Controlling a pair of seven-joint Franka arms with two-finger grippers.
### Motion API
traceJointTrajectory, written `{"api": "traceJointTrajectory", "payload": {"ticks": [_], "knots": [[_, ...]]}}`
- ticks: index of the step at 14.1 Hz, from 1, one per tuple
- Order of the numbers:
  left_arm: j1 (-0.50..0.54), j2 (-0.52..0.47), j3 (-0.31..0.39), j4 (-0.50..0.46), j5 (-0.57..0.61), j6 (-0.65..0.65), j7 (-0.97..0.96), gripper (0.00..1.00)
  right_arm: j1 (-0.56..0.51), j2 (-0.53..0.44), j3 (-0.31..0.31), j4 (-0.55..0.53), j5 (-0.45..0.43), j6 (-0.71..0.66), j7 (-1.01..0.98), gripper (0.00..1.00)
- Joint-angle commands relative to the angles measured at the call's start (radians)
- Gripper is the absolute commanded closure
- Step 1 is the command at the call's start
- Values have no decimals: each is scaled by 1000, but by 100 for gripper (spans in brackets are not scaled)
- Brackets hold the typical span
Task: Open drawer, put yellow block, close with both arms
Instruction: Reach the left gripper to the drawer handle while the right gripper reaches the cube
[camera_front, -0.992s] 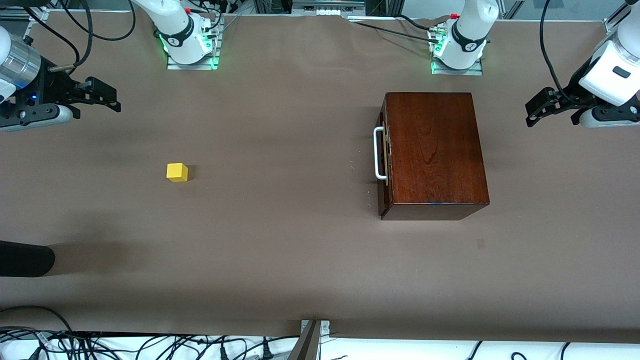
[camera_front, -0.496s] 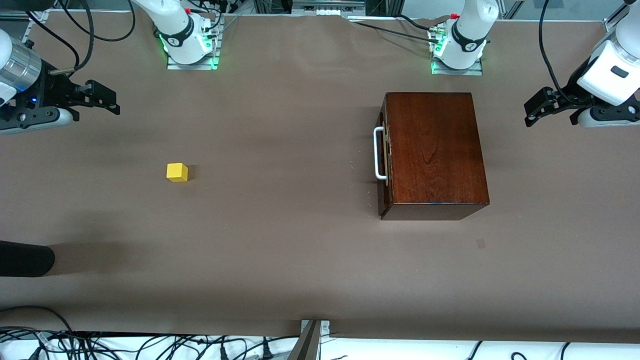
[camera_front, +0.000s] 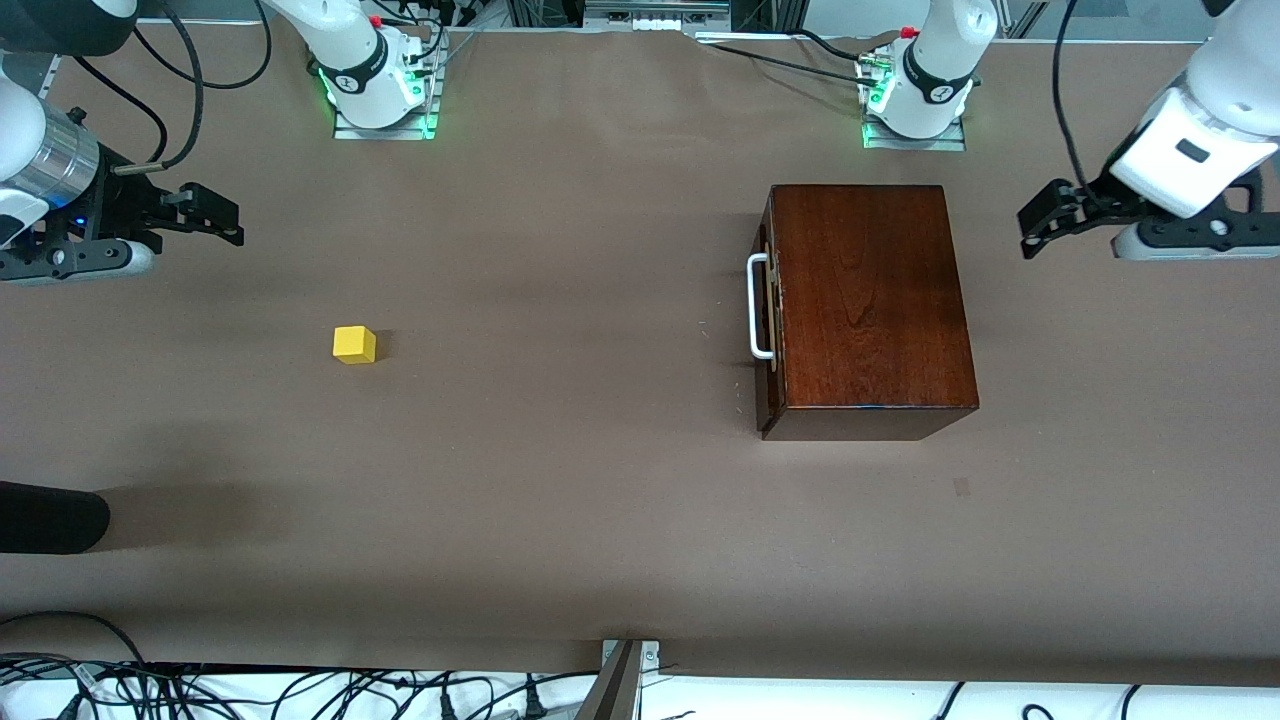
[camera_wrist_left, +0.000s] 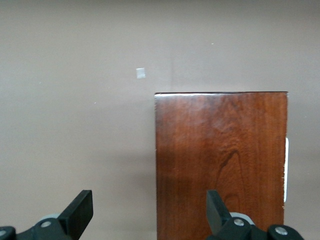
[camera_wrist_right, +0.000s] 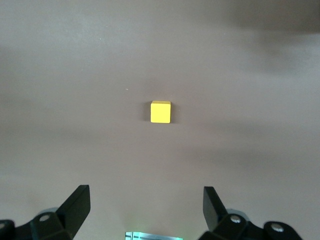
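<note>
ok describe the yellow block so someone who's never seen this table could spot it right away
Start at the big mahogany box toward the left arm's end of the brown table, then look along the table toward the right arm's end. There the yellow block sits alone on bare cloth, touching nothing. It is a small bright cube, the only yellow thing, far smaller than the box.

We are looking down on a brown table covering (camera_front: 560, 500) that is lying flat and taking soft, even light. Black cables (camera_front: 300, 695) are trailing over a white strip along its nearer edge, and a small pale patch (camera_front: 961, 487) is showing on the covering.
</note>
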Motion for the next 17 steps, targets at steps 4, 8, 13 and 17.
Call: {"api": "traceJointTrajectory", "payload": {"ticks": [4, 8, 13, 17], "knots": [[-5, 95, -161, 79, -2, -13, -196, 0, 4, 40, 1, 32, -21, -16, 12, 0], [-81, 171, -240, 77, 12, 13, -361, 0, 19, 149, 2, 30, -59, 6, 13, 0], [-210, 292, -240, 59, 12, 111, -573, 0, 21, 260, 1, 16, -57, 81, 17, 0], [-276, 357, -240, 19, 12, 186, -653, 0, 45, 370, 2, 16, -51, 188, 17, 0]]}}
